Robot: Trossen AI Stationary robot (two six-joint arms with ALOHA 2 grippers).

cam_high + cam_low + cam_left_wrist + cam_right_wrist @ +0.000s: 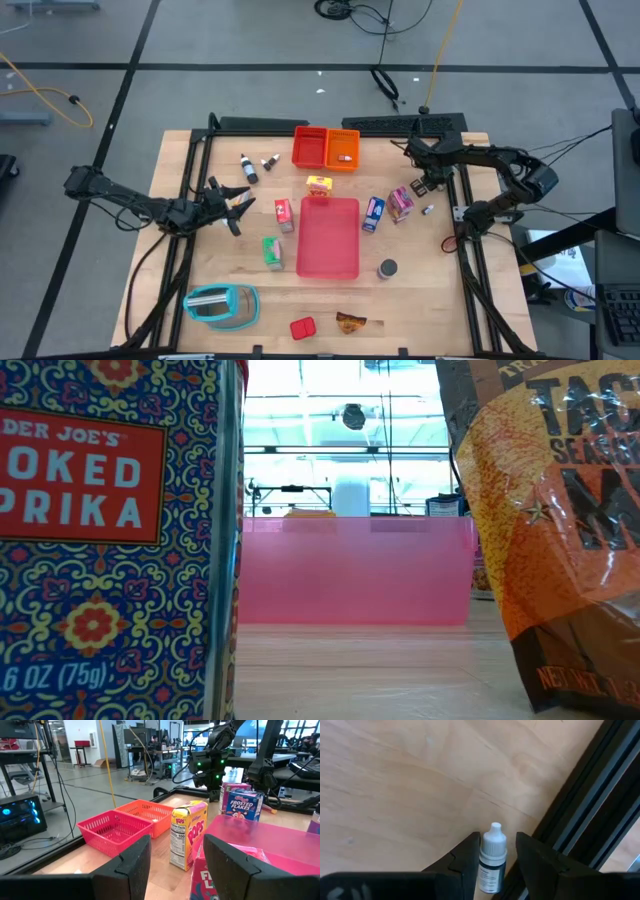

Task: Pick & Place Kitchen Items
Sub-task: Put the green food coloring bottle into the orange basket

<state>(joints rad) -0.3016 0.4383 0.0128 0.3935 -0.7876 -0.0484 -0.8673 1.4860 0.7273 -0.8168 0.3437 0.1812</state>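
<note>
Right gripper (492, 857) at the table's right rear edge, beside the black frame rail (585, 815). Fingers part-open, straddling a tiny dark dropper bottle with white cap (491, 857); contact not clear. Left gripper (236, 203) open and empty, left of the flat pink plastic tray (328, 237).

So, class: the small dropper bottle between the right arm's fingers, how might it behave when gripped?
The dropper bottle looks small and probably light. Its round body could slip or twist between the right gripper fingers. Tall and narrow, it may tip if nudged.
</note>
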